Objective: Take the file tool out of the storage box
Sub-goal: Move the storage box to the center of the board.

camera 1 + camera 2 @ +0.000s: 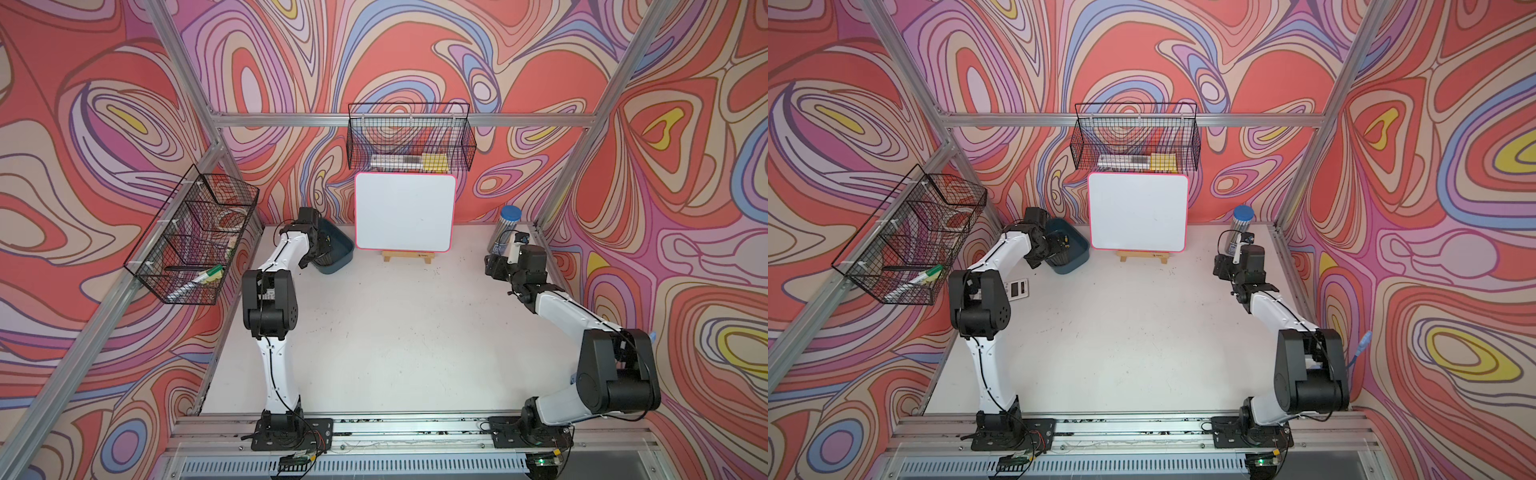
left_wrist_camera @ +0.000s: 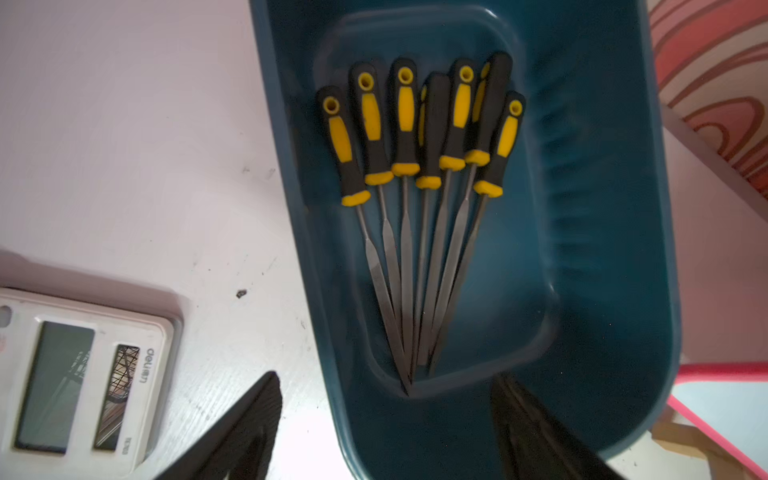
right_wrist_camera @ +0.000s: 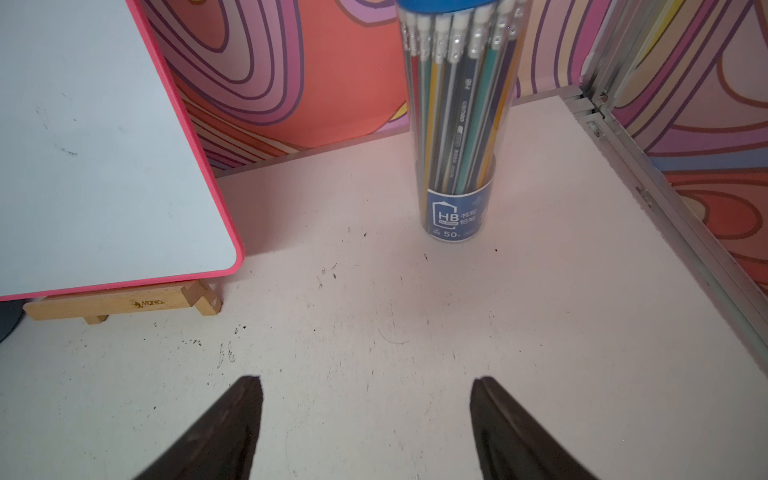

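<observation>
- Storage box (image 1: 341, 254) (image 1: 1079, 254) (image 2: 602, 208): dark teal tub with no lid, standing on the white worktop (image 1: 395, 332) at the back left, just beside the whiteboard (image 1: 405, 216).
- Files (image 2: 419, 208): seven by count, with black-and-yellow handles, all lying flat on the box floor. The handles fan out at one end and the metal tips bunch together at the end nearest the left hand. None is lifted.
- Left hand (image 2: 384, 380): over the near end of the box, fingers (image 2: 249, 419) spread wide with nothing clamped. In the left wrist view one finger shows against the worktop outside the box wall and the other against the box. It doesn't touch the files, as far as can be seen.
- In both top views the left arm covers part of the box and the hand itself is hard to make out.
- Right hand (image 3: 365, 380): fingers apart and empty, above bare worktop at the back right, well apart from the box.
- Pencil tub (image 3: 455, 124): clear with a blue cap, upright in front of the right hand.
- The whiteboard has a pink rim and leans on a small wooden easel (image 3: 120, 305).
- White device (image 2: 83, 382) with two screens: flat on the worktop beside the box, not touching it.
- Black wire baskets: one on the back rail (image 1: 409, 139), one on the left rail (image 1: 195, 237).
</observation>
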`<state>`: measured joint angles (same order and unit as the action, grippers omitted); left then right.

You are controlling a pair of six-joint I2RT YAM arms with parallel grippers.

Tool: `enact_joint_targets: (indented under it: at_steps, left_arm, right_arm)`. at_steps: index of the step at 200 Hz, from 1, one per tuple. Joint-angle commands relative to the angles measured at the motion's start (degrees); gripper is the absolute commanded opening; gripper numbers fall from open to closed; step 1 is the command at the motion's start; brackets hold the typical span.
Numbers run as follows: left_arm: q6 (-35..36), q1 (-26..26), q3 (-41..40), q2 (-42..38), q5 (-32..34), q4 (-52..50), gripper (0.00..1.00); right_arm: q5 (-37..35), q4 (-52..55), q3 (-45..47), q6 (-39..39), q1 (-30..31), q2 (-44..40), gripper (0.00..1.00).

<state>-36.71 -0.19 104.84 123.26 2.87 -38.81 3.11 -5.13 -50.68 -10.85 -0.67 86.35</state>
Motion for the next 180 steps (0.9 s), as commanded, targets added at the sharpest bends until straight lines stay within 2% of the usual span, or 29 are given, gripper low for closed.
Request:
enact_joint_targets:
  at_steps: [1, 48, 64, 73, 106, 165, 180]
  left_arm:
    - [-1.6, 1.2, 2.3, 2.3, -0.4, -1.2, 0.79]
    - [-2.5, 1.7, 5.4, 6.3, -3.0, -1.7, 0.66]
    - [-2.4, 1.8, 6.8, 7.6, -2.9, -2.4, 0.52]
    - [-2.2, 1.9, 7.7, 8.4, -2.7, -3.4, 0.41]
    - [-2.4, 1.9, 6.5, 8.3, -1.0, -4.3, 0.16]
    - [2.2, 2.0, -0.2, 3.6, 3.0, -4.7, 0.09]
    - [3.5, 2.3, -2.7, 1.7, 3.9, -5.5, 0.00]
  right_arm:
    - [1.2, 0.6, 0.5, -0.4, 0.4, 1.3, 0.79]
    - [2.5, 0.9, -0.6, -1.0, 0.4, 1.7, 0.77]
    - [2.8, 1.1, -0.9, -1.1, 0.4, 2.6, 0.75]
    - [3.2, 1.1, -1.0, -1.2, 0.4, 3.0, 0.74]
    - [4.2, 0.5, -0.9, -2.1, 0.4, 4.1, 0.72]
    - [6.1, -0.9, -1.5, -3.6, 0.4, 5.9, 0.71]
    - [6.7, -1.3, -1.5, -4.1, 0.4, 6.1, 0.70]
